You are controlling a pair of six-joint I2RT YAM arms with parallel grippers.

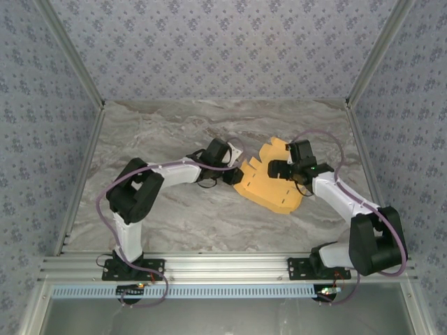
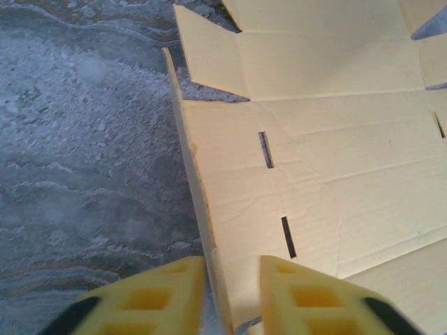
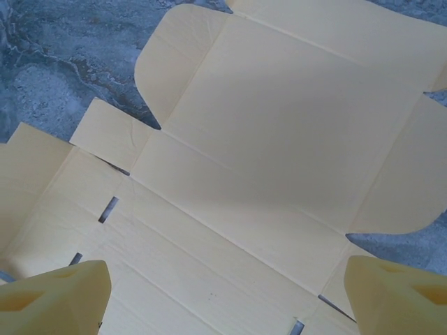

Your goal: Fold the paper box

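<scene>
The paper box was laid out as a flat yellow sheet on a marbled table. One upturned edge was seen between the nearly closed jaws of the left gripper; a firm pinch could not be confirmed. The right gripper was held wide open and empty, with the sheet spread beneath and ahead of its jaws.

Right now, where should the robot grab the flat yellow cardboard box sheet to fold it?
I'd grab the yellow-orange die-cut cardboard sheet by its raised side flap, coming in from the sheet's outer edge as the left claw does, one finger each side. That flap stands up off the grey marble table; the flat middle offers nothing to pinch.
</scene>
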